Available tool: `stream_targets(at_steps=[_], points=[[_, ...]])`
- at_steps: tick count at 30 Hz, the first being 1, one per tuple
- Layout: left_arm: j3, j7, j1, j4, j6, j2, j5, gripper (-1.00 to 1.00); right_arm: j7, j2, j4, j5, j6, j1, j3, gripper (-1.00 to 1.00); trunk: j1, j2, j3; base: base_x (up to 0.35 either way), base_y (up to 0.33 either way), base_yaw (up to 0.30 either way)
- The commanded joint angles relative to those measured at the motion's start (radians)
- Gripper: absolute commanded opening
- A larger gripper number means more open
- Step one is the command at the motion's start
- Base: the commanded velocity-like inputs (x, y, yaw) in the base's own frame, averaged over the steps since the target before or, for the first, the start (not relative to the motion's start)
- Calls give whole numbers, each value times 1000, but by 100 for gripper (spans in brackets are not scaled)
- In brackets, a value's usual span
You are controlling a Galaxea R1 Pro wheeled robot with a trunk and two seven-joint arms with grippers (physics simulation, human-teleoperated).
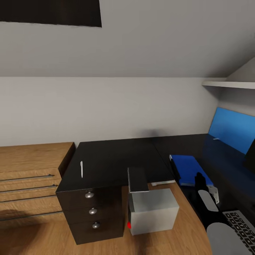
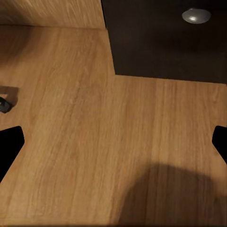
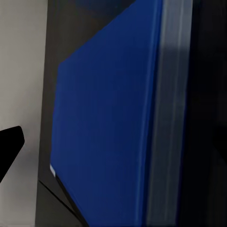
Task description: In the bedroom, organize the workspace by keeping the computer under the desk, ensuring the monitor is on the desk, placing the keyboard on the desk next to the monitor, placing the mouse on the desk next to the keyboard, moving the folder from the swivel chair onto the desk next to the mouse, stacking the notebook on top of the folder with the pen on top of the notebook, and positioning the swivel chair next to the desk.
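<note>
Soft even light, faint floor (image 2: 94, 142) shadows, slightly blurred renders.

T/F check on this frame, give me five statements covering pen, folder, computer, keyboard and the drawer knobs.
1. The pen lies on the black desk top, above the drawers. True.
2. The folder is on the floor. False: it lies on the desk, right of the corner.
3. The computer sits on top of the desk. False: it stands on the wood floor beside the drawer unit, red button low on its front.
4. The keyboard shows at the head view's lower right corner. True.
5. The drawer unit has one round knob. False: three silver knobs are stacked down its front.
</note>
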Motion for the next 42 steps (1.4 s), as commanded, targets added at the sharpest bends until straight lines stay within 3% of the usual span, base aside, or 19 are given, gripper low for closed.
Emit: stream_targets(at_steps=[1,6,33,42], points=[[1,-1,0,-1,-2,-1,5,100,-2,0,-1,-10,-5,0,2,100,0,0,-1,-43,0,0],[4,3,0,-1,-2,-1,6,100,-2,2,-1,-11,-5,0,3,100,0,0,-1,-12,0,0],[4,6,0,0,2,-1,7,100,5,5,-4,-14,-2,0,3,100,-104,189,84,0,0,0],[3,6,0,7,3,-1,7,100,8,10,-17,-16,6,0,3,100,-104,189,84,0,0,3]])
